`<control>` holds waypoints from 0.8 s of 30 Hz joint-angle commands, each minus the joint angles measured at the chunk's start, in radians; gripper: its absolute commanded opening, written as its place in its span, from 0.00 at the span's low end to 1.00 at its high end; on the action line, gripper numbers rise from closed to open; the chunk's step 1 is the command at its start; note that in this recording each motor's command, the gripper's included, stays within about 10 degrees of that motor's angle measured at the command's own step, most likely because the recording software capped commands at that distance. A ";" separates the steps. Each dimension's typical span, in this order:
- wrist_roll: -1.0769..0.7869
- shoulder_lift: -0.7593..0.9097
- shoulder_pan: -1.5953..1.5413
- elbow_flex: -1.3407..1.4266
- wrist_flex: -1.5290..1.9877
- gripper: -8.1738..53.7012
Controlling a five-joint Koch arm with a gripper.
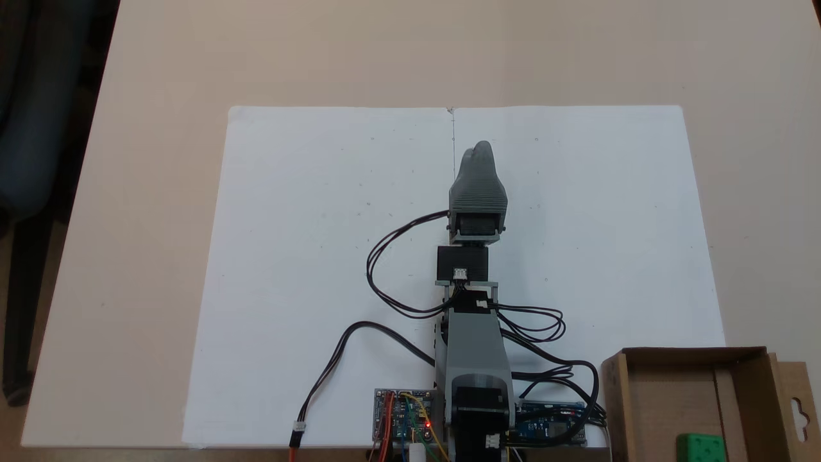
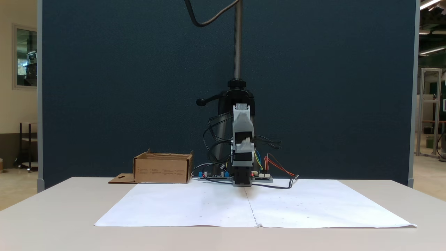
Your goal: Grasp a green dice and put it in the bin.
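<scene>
Your Koch arm (image 1: 473,359) is stretching straight out over the white paper sheets (image 1: 308,256), its gripper (image 1: 478,149) hanging above the seam where the two sheets are meeting. Seen from above in a fixed view, the two grey fingertips are lying side by side with only a thin notch between them, though you are looking at jaws partly open and pinching nothing. In the fixed view from the front of the table, the gripper (image 2: 246,142) is pointing toward the camera and sitting well clear of the paper (image 2: 195,205).

The green dice (image 1: 701,447) is already lying inside the bin (image 1: 614,398), at the lower edge of the top-down picture, resting on the cardboard floor close to the near wall. The bin is standing off the paper's corner, beside the arm's base, with its hang-tab flap (image 1: 799,401) folding outward on the far side from the arm. From the front, the bin (image 2: 163,169) is sitting to the left of the arm, its flap (image 2: 122,179) lying flat on the beige table (image 2: 52,216), and its walls are hiding the dice from you.

Black cables (image 1: 391,269) are looping off the arm, and circuit boards (image 1: 403,420) are sitting at its base, one red light glowing.
</scene>
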 commanded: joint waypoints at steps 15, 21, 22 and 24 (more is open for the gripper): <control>-0.055 0.040 0.014 0.066 -0.094 0.87; -0.052 0.058 -0.031 0.066 -0.094 0.87; -0.052 0.058 -0.031 0.066 -0.094 0.87; -0.052 0.060 -0.031 0.066 -0.092 0.87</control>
